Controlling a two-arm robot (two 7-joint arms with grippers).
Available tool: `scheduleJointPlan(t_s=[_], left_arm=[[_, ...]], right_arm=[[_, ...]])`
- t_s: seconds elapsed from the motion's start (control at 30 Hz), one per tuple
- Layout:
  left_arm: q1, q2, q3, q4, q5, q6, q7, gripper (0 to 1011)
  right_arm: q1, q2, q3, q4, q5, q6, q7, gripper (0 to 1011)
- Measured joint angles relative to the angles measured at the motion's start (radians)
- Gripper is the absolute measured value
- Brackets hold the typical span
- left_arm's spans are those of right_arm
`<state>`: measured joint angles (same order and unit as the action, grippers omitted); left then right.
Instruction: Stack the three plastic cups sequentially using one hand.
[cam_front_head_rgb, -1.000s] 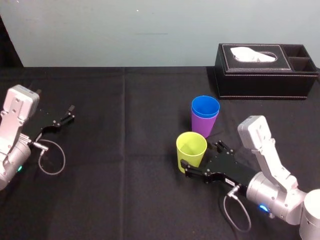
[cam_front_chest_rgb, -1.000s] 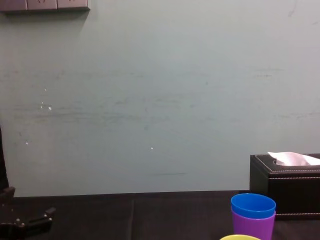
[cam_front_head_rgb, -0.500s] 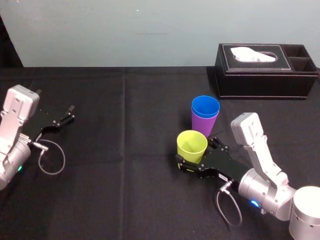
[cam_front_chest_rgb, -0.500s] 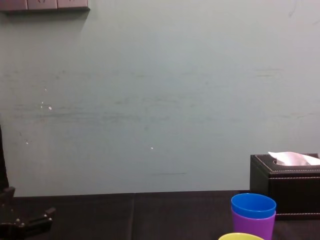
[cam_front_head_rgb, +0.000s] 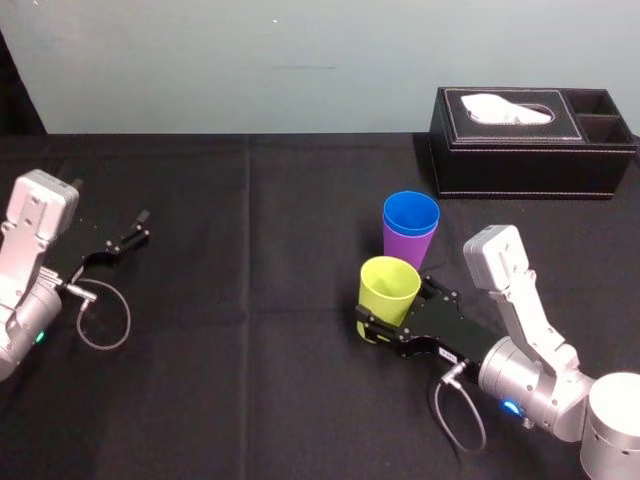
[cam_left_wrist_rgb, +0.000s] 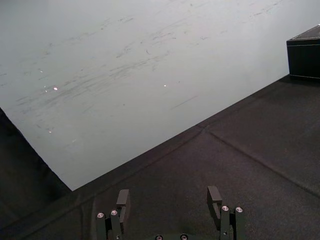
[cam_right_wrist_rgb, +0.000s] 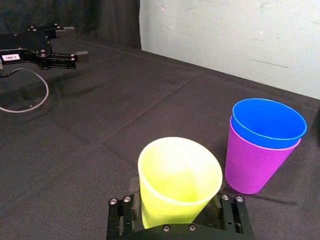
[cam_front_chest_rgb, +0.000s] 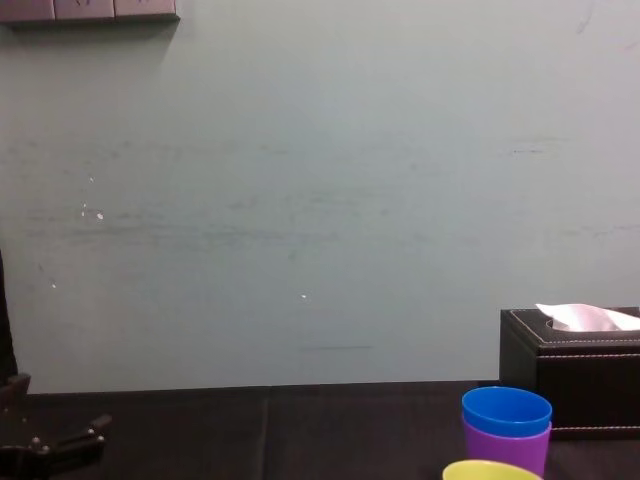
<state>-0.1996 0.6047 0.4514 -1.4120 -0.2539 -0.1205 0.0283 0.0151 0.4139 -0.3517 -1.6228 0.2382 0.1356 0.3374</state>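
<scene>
Seemingly labelled 188-7, left gripper idles; right gripper clasps yellow-green cup.

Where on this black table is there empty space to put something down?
Widest bare patch: the middle of the table, between the open left gripper and the yellow-green cup. Another strip runs along the wall, left of the tissue box. Crowded on the right: the right gripper holds that cup beside the blue cup nested in the purple cup.
</scene>
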Motion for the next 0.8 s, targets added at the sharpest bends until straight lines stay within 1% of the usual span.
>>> scheduleJointPlan(t_s=[0.03, 0.17, 0.37, 0.47, 0.6, 0.7, 0.8], left_arm=[[0.0, 0.0, 0.0, 0.0, 0.0, 0.0, 0.0, 1011], [0.0, 0.0, 0.0, 0.0, 0.0, 0.0, 0.0, 1011], [0.0, 0.0, 0.0, 0.0, 0.0, 0.0, 0.0, 1011], [0.0, 0.0, 0.0, 0.0, 0.0, 0.0, 0.0, 1011], [0.0, 0.0, 0.0, 0.0, 0.0, 0.0, 0.0, 1011], [0.0, 0.0, 0.0, 0.0, 0.0, 0.0, 0.0, 1011], [0.0, 0.0, 0.0, 0.0, 0.0, 0.0, 0.0, 1011]], right_arm=[[0.0, 0.0, 0.0, 0.0, 0.0, 0.0, 0.0, 818], [0.0, 0.001, 0.0, -0.001, 0.0, 0.0, 0.0, 743], [-0.001, 0.001, 0.0, -0.001, 0.001, 0.0, 0.0, 729], [-0.007, 0.006, 0.006, -0.018, 0.007, 0.001, 0.009, 729], [-0.015, 0.024, 0.019, -0.07, 0.023, 0.016, 0.026, 729], [-0.013, 0.033, 0.025, -0.098, 0.025, 0.024, 0.03, 729], [0.01, 0.045, 0.037, -0.144, 0.037, 0.053, 0.034, 729]])
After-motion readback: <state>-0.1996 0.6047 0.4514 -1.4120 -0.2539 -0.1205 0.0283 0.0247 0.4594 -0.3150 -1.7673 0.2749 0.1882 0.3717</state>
